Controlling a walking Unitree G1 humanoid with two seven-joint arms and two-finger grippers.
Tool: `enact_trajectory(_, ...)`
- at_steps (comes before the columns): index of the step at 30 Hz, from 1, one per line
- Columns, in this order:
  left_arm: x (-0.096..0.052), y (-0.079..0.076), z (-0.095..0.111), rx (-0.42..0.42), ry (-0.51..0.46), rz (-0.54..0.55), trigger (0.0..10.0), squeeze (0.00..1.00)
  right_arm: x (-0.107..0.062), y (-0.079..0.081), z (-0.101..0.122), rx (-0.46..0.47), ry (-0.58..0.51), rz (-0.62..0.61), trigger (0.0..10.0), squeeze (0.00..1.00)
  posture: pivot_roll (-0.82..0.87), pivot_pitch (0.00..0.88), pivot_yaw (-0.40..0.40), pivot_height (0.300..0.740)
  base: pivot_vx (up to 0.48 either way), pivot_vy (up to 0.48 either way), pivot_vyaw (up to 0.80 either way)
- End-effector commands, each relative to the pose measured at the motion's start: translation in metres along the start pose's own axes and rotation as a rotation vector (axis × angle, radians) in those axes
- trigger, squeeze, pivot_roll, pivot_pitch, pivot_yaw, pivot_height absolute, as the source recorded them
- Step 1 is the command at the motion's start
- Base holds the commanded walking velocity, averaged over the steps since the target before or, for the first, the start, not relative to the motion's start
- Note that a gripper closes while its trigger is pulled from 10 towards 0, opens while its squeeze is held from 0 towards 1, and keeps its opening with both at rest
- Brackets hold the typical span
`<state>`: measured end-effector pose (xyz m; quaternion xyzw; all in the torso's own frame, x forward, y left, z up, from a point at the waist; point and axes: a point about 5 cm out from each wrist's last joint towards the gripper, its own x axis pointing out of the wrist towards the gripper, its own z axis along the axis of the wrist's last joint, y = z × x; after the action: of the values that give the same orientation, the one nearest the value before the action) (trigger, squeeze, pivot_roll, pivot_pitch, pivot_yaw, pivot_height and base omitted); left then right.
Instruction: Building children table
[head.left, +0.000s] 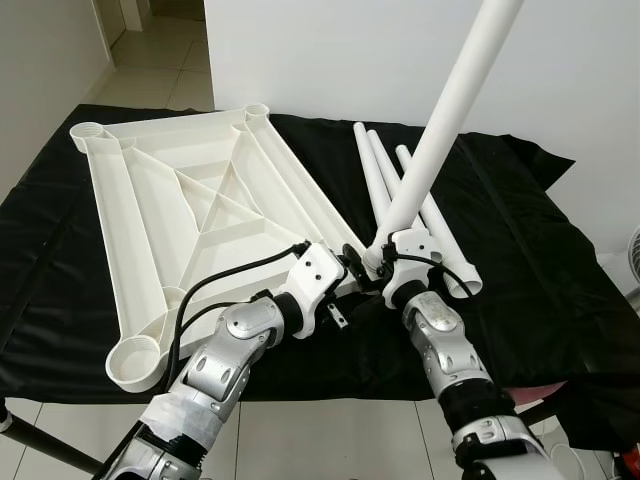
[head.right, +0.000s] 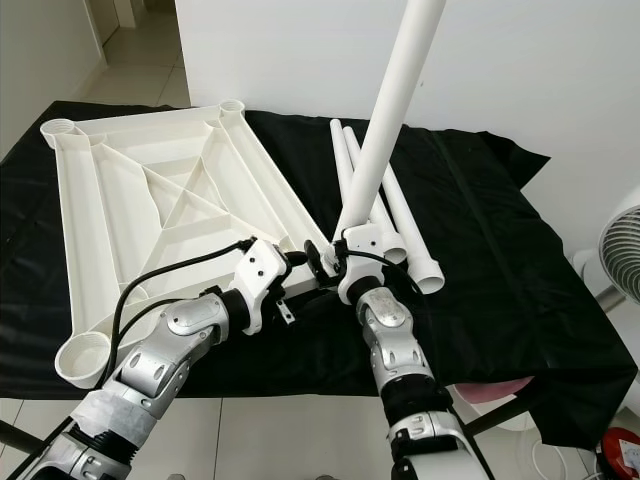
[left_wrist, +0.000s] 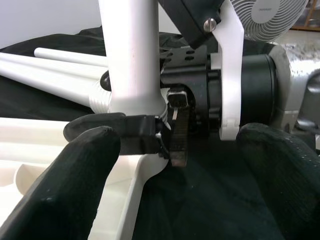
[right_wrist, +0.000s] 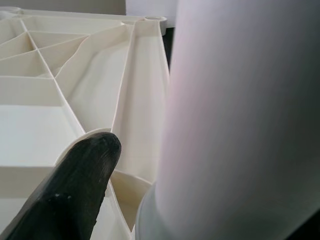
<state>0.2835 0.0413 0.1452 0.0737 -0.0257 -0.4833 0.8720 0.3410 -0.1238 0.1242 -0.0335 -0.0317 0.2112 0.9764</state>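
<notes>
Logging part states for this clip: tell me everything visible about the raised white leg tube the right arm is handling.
The leg tube is a plain white, smooth, plastic-looking cylinder, tilted steeply with its top leaning away to the right and out of frame. Its ribbed lower end sits at the near right corner socket of the upturned tabletop. The right gripper is low down on it, jaws open around it; the left gripper is right beside the same joint. Three similar tubes lie behind on the black cloth.

A black cloth (head.left: 520, 250) covers the work surface across the middle of the frame. A white fan (head.right: 622, 255) stands at the right edge. White wall (head.left: 330, 50) fills the top; pale floor tiles (head.left: 160, 60) at upper left. Something pink (head.right: 490, 388), perhaps fabric, at lower right.
</notes>
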Motion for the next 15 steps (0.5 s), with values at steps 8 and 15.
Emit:
enact_trajectory(8, -0.001, -0.001, 0.002, -0.007, -0.001, -0.013, 10.0, 0.00, 0.002, -0.008, 0.001, -0.080, 0.024, 0.137, 10.0, 0.00, 0.04, 0.000, -0.088, 0.740, 0.000, 0.000, 0.00)
enact_trajectory(15, -0.002, -0.003, 0.003, -0.014, 0.003, -0.032, 10.0, 0.00, 0.005, -0.018, 0.000, -0.153, 0.077, 0.245, 10.0, 0.00, 0.05, 0.000, -0.087, 0.740, 0.000, 0.000, 0.00)
